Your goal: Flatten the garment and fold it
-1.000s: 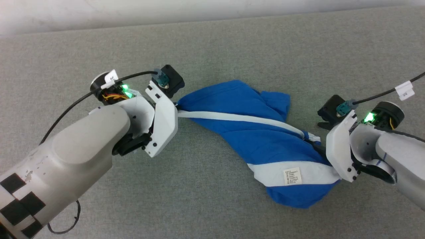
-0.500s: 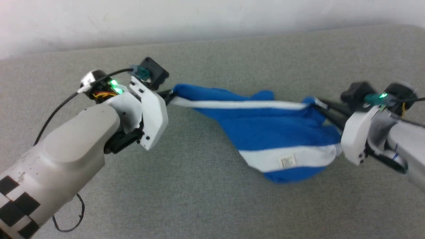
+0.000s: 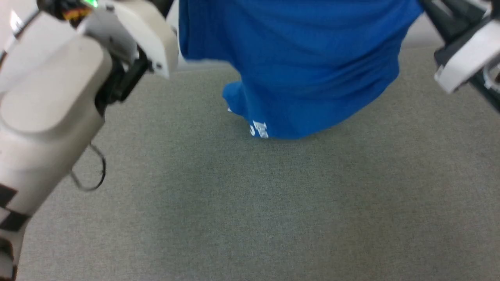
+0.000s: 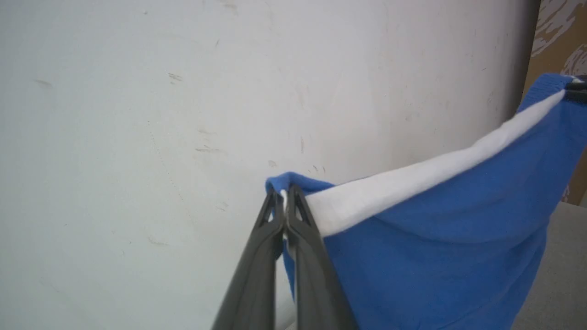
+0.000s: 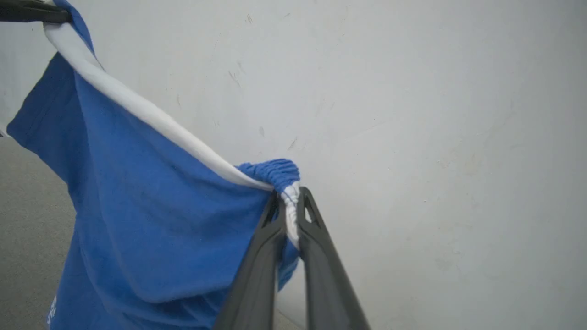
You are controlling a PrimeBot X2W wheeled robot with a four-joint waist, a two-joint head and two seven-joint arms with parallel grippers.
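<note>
Left wrist view: my left gripper (image 4: 285,198) clamps one end of the white band on the garment (image 4: 435,238) and my right gripper (image 5: 290,201) clamps the other, so it hangs stretched above the far edge of the tabletop (image 3: 273,214), letting gravity flatten it.

We see a bench (image 3: 273,218) covered in plain grey, felt-like cloth that runs back to a pale, scuffed wall (image 4: 137,137). The cover lies flat and even. The lowest fold of the blue garment (image 3: 297,78) hangs down to the cover toward its back edge, over a dim shadow; we cannot tell whether it touches.
</note>
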